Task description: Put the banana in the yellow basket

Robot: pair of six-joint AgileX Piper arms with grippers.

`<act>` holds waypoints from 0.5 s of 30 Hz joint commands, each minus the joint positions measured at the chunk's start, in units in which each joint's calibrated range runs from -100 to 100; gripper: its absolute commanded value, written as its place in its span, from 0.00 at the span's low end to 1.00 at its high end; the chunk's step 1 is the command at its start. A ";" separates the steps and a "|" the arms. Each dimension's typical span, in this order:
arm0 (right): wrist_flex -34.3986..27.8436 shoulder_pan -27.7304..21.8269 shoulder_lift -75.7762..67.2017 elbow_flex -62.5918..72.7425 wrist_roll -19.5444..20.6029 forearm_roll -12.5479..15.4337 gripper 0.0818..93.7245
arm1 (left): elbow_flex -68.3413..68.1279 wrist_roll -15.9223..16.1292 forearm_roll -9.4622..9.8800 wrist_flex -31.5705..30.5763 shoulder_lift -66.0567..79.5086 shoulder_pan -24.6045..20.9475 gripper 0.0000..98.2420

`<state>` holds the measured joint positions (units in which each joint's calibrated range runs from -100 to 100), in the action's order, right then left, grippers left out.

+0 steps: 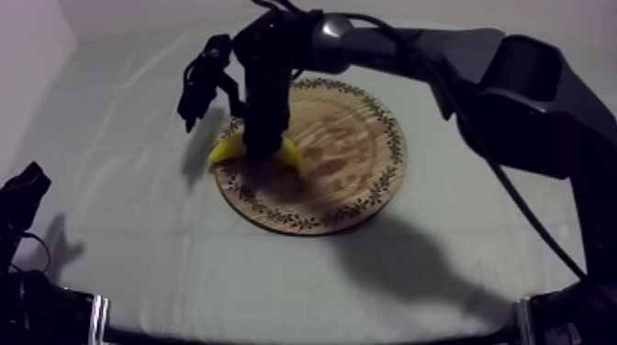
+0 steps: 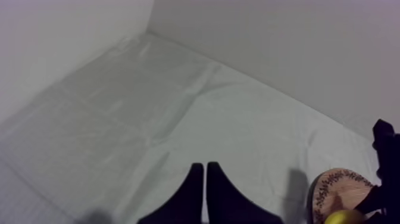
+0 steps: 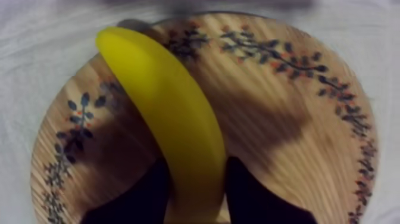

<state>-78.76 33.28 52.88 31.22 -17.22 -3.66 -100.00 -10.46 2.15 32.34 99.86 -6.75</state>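
Top view: the right gripper [image 1: 263,147] reaches steeply down from the upper right onto the curved yellow toy banana [image 1: 225,149], which lies at the left rim of the round wooden board with patterned rim [image 1: 353,156].

Left wrist view: the left gripper [image 2: 204,187] is pressed together on nothing, idle over the grey-white cloth [image 2: 149,119].

Right wrist view: the black fingers [image 3: 149,193] clamp the banana at mid-length, evidently ready for lifting.
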 commanded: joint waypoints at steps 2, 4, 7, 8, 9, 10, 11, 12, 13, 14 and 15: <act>-1.37 -1.07 -3.56 -1.09 -1.32 0.97 0.28 | 0.00 -0.02 -0.03 0.00 -0.04 -0.02 0.00; -2.41 -1.88 -6.26 -1.97 -2.02 1.36 0.28 | 0.00 -0.02 -0.03 0.00 -0.04 -0.02 0.00; -3.63 -3.39 -11.05 -3.76 -3.11 1.91 0.27 | 0.00 -0.02 -0.03 0.00 -0.04 -0.02 0.00; -4.22 -3.92 -12.72 -4.31 -3.42 2.04 0.27 | 0.00 -0.02 -0.03 0.00 -0.04 -0.02 0.00; -4.95 -4.48 -14.40 -4.76 -3.69 2.14 0.28 | 0.00 -0.02 -0.03 0.00 -0.04 -0.02 0.00; -5.80 -5.11 -16.17 -5.21 -3.92 2.21 0.28 | 0.00 -0.02 -0.03 0.00 -0.04 -0.02 0.00; -6.54 -5.75 -17.88 -5.69 -4.12 2.26 0.28 | 0.00 -0.02 -0.03 0.00 -0.04 -0.02 0.00; -7.20 -6.40 -19.55 -6.16 -4.29 2.32 0.28 | 0.00 -0.02 -0.03 0.00 -0.04 -0.02 0.00; -7.86 -7.12 -21.19 -6.59 -4.42 2.38 0.28 | 0.00 -0.02 -0.03 0.00 -0.04 -0.02 0.00; -8.49 -7.87 -22.83 -6.96 -4.51 2.42 0.28 | 0.00 -0.02 -0.03 0.00 -0.04 -0.02 0.00; -9.02 -8.62 -24.38 -7.28 -4.53 2.43 0.29 | 0.00 -0.02 -0.03 0.00 -0.04 -0.02 0.00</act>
<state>-87.52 25.90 32.29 24.12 -21.81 -1.27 -100.00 -10.46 2.15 32.34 99.86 -6.75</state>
